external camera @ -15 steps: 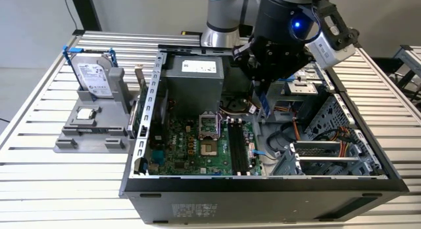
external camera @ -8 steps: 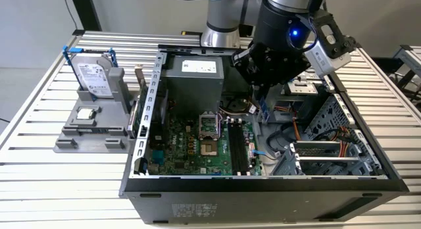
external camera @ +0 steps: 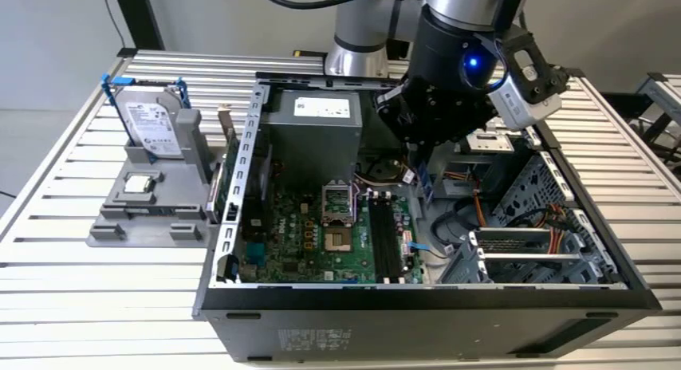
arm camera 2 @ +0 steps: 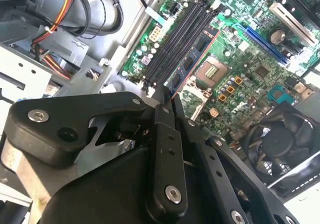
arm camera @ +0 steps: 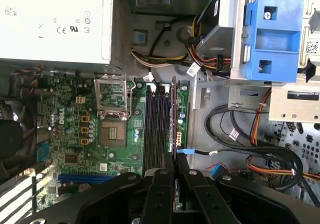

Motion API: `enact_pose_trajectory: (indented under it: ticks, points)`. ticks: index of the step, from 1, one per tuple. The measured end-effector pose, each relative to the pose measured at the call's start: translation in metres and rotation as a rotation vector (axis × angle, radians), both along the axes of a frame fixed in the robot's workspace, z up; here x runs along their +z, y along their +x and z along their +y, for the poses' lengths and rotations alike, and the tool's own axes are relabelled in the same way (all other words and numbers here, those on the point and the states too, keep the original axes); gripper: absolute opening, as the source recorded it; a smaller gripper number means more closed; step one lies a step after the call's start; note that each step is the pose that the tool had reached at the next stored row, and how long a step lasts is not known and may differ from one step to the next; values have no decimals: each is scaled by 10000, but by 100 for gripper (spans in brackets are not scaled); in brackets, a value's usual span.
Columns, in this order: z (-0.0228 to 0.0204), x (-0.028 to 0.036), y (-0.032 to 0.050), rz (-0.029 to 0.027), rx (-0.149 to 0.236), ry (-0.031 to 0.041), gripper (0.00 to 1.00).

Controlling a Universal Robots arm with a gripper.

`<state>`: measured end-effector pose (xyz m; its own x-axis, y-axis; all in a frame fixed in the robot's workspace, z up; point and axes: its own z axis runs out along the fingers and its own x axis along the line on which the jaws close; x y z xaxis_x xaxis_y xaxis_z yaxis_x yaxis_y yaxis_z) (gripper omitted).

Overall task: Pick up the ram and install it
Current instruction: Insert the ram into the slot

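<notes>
My gripper (external camera: pixel 419 149) hangs inside the open computer case, above the motherboard (external camera: pixel 319 242). Its fingers are shut on the ram (external camera: pixel 423 179), a thin stick that points down from the fingertips. In the first wrist view the ram (arm camera: pixel 174 119) shows edge-on, running from the gripper (arm camera: pixel 175 161) along the outer side of the black slots (arm camera: pixel 157 124). In the second wrist view the ram (arm camera 2: pixel 195 54) shows dark chips and lies beside the slots (arm camera 2: pixel 177 39), held by the gripper (arm camera 2: pixel 167 98). The slots (external camera: pixel 385 242) stand apart from the stick.
A silver hard drive (external camera: pixel 152 124) and a small square chip (external camera: pixel 139 184) sit on the grey stand to the exterior view's left. Inside the case are the power supply (external camera: pixel 314 127), the processor socket (arm camera: pixel 112 131), loose cables (arm camera: pixel 240 134), a blue-fronted drive cage (arm camera: pixel 270 34) and a fan (arm camera 2: pixel 280 139).
</notes>
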<state>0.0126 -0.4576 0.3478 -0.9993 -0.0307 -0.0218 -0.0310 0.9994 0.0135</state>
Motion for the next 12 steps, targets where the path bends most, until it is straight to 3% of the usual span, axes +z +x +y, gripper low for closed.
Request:
enact_pose_trajectory:
  ticks: [3,8,12]
  points:
    - [0,-43,31,33,-25,0,0]
    - [0,-133,114,35,-68,0,0]
    - [0,-207,121,35,-180,1,0]
